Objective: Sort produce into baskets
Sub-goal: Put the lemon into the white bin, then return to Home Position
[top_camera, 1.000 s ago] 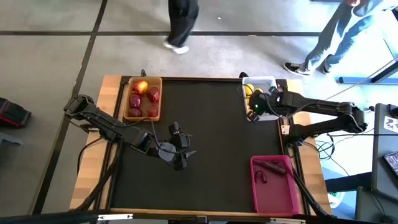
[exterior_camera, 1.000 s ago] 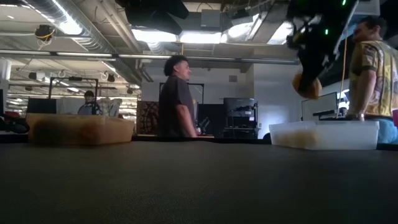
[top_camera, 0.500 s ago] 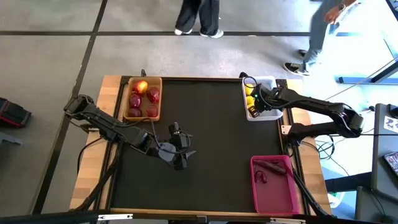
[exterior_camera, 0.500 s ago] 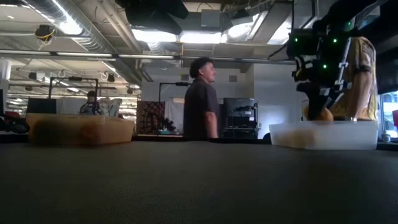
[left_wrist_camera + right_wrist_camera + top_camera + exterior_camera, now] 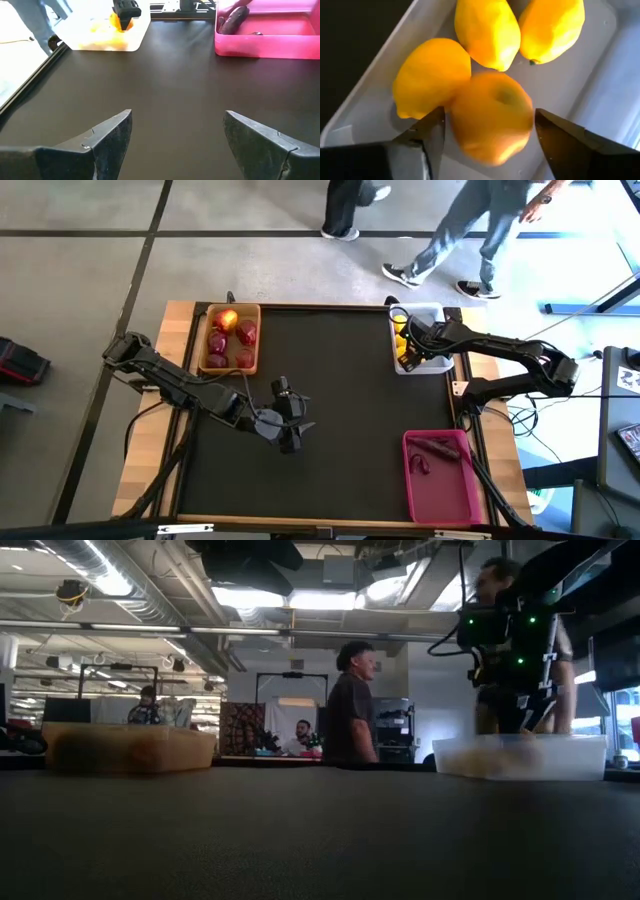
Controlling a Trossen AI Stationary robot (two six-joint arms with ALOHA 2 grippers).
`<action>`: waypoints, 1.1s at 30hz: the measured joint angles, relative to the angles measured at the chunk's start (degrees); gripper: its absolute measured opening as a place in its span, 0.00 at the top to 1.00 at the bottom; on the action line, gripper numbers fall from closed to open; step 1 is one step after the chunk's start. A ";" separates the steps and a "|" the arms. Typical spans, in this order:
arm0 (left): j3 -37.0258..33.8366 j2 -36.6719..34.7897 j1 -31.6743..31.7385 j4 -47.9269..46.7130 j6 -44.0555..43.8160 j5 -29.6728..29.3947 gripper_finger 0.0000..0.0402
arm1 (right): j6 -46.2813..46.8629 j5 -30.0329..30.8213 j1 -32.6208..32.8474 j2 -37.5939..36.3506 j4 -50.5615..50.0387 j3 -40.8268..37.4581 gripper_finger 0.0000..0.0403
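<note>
My right gripper reaches down into the white basket at the far right and is shut on an orange fruit. Three yellow lemons lie in the same basket beside it. My left gripper hovers open and empty over the middle of the dark mat. The tan plastic basket at the far left holds several dark red round fruits. The pink basket at the near right holds thin dark purple pieces. My right gripper pinches the orange fruit by two opposite sides between its two fingers. The fingers come from above, pointing down into the basket. The fruit sits low in the basket against a lemon; whether it rests on the basket's floor I cannot tell.
The dark mat between the three baskets is bare around my left gripper. The table's wooden rim frames the mat. People walk on the floor beyond the far edge, and a person stands behind the table in the low view.
My right gripper has gone down with the orange fruit, from well above the white basket's rim into the basket, and a little toward the far edge. The fruit now sits among the lemons.
</note>
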 joint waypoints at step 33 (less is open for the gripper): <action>0.00 -0.27 3.86 3.54 17.91 12.68 0.97 | -12.04 -12.92 25.23 -13.59 13.40 6.71 0.97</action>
